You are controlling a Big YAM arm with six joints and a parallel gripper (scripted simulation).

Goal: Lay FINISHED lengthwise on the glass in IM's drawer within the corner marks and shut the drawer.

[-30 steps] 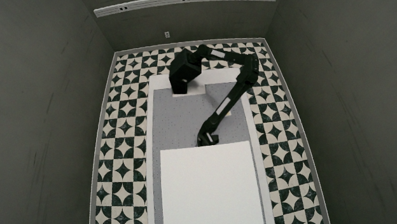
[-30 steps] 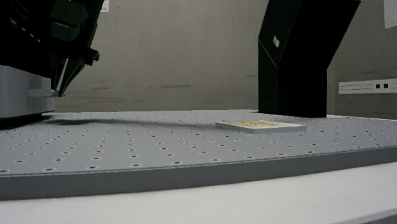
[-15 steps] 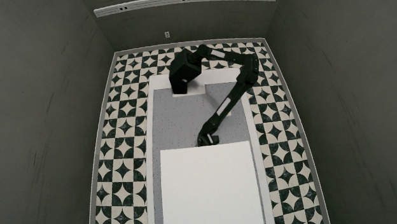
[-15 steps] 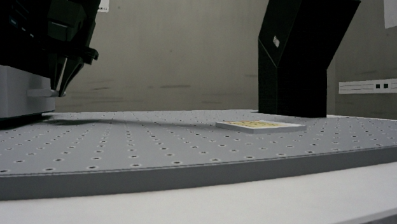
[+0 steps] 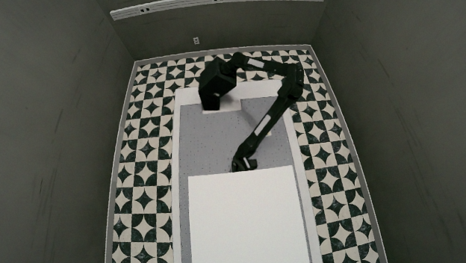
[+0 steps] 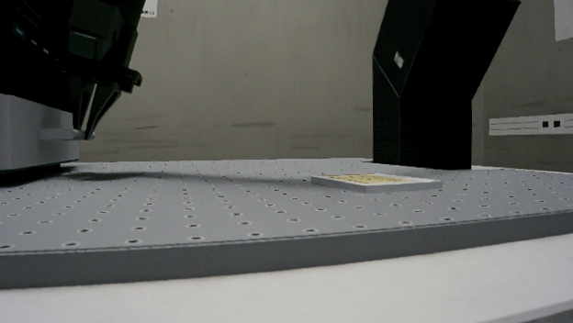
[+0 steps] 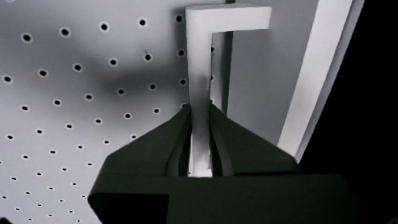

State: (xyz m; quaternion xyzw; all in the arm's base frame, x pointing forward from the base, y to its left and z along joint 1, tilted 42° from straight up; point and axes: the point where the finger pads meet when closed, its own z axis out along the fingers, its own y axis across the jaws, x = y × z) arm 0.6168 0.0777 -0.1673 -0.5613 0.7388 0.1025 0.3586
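1. At the front of IM (image 5: 243,213) (image 6: 28,142) (image 7: 260,90), the hand (image 5: 243,164) (image 6: 86,137) (image 7: 200,112) is narrow, closed on the handle (image 6: 57,134) (image 7: 200,65), one finger either side of the bar!
2. Out on the surface (image 5: 209,142) (image 6: 207,202) (image 7: 75,115), well apart from the hand, lies the cassette (image 5: 269,134) (image 6: 376,181), flat, yellow face up; FINISHED, by my reading.
3. Light and stiff, I'd call it, a thin slab that could skid or flip if nudged; pinch it squarely by opposite side edges, off the yellow face.
4. But the handle comes first! Its slim, rigid bar looks smooth, so take it mid-bar and draw straight; IM is loose, and a crooked pull could drag or twist it.
5. Look at the arm (image 5: 266,123) (image 6: 37,46): reaching across the surface with a bent elbow, wrist low beside IM, fingers slanting downward. Opening the drawer looks like the play.

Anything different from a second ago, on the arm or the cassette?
The tool may have tilted very slightly; I can't tell which way. Nothing visibly taken hold of or let go: its fingers are at the imager's handle throughout. Imager and cassette look unmoved.
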